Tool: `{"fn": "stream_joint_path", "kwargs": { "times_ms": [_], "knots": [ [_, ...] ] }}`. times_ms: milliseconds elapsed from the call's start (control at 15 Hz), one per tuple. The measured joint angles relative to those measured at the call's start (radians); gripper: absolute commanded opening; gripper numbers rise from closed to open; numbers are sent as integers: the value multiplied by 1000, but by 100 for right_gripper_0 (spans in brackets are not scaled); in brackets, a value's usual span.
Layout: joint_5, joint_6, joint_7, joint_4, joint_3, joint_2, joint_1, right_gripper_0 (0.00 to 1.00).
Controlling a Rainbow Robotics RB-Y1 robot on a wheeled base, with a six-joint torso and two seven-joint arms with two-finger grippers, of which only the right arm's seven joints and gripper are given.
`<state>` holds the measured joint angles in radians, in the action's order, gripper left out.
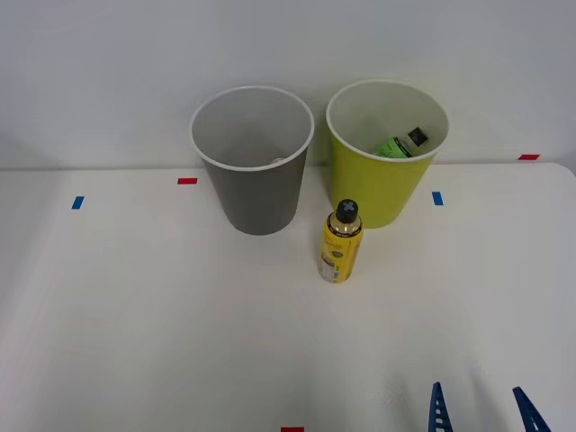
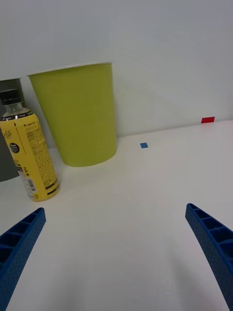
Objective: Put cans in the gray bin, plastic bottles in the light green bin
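My right gripper [image 1: 484, 409] hangs low over the white counter [image 1: 144, 324] at the near edge of the front view, its two blue ribbed fingers [image 2: 19, 248] spread wide with nothing between them. From the wrist camera I see the same fingers parted at the two corners, bare counter between them.

Ahead of the gripper and off to its left, a yellow bottle [image 1: 341, 241] with a black cap stands upright on the counter, apart from the fingers. Through the wrist camera I read it as a labelled yellow bottle [image 2: 30, 155] standing just beside the bins.

Just beyond that bottle, farther from the gripper, stands the light green bin [image 1: 382, 175], upright, its pale inside open to the front camera. Inside it lies a small green bottle [image 1: 401, 144] with a black cap, tilted against the far wall. In the wrist view the light green bin [image 2: 80, 116] rises beyond the yellow bottle.

To the left of the lime bin, and touching or nearly touching it at the rim, is the gray bin [image 1: 256, 193], upright with a white rim. I make out something pale low inside it but cannot tell what it is.

Small blue and red tape marks [image 1: 437, 198] dot the counter around the bins, one blue mark [image 2: 143, 145] lying beyond the gripper near the lime bin's base.
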<state>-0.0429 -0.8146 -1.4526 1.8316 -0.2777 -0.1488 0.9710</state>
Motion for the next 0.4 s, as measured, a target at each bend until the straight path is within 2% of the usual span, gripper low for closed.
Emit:
{"fn": "stream_joint_path", "kwargs": {
  "times_ms": [400],
  "knots": [
    [0, 0, 0, 0, 0, 0, 0, 100]
  ]
}}
